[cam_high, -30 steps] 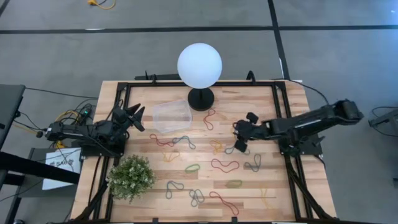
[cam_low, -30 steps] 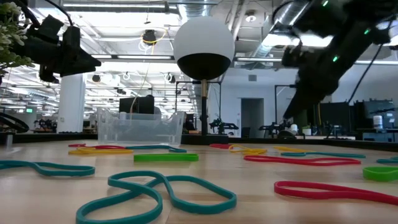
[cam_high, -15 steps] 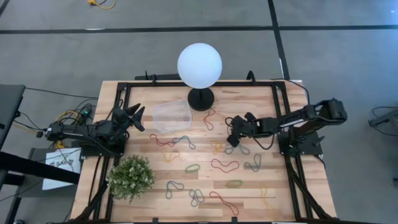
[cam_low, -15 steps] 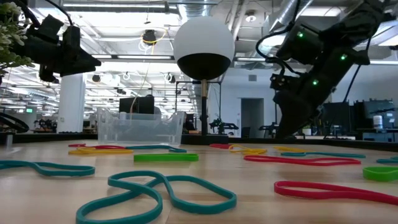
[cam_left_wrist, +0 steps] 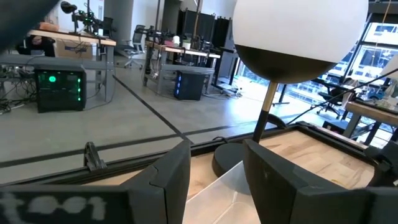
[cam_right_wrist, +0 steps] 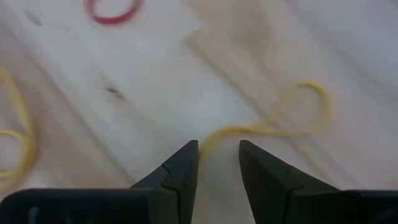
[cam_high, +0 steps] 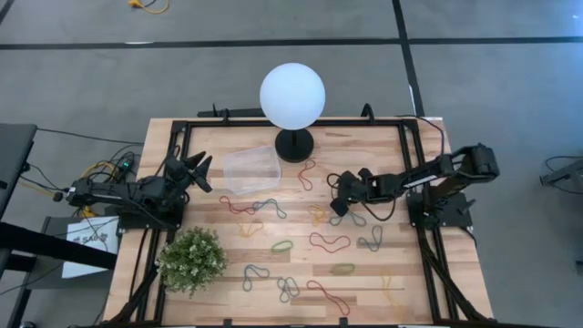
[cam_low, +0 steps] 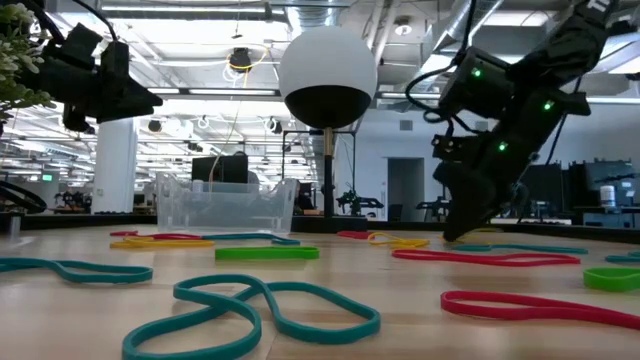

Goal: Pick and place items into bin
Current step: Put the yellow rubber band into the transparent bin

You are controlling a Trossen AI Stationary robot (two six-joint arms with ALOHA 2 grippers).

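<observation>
No rubber bands (cam_high: pixel 329 241) are lying in the clear bin (cam_high: pixel 251 169) yet; the right gripper (cam_right_wrist: pixel 217 163), fingers apart, is descending over a yellow band (cam_right_wrist: pixel 273 124), while the left gripper (cam_high: pixel 202 170) is waiting with fingers apart.

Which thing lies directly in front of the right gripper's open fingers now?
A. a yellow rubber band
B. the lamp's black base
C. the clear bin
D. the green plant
A: in the right wrist view a yellow rubber band lies on the wooden table just ahead of the right gripper, whose fingers stand apart.
</observation>
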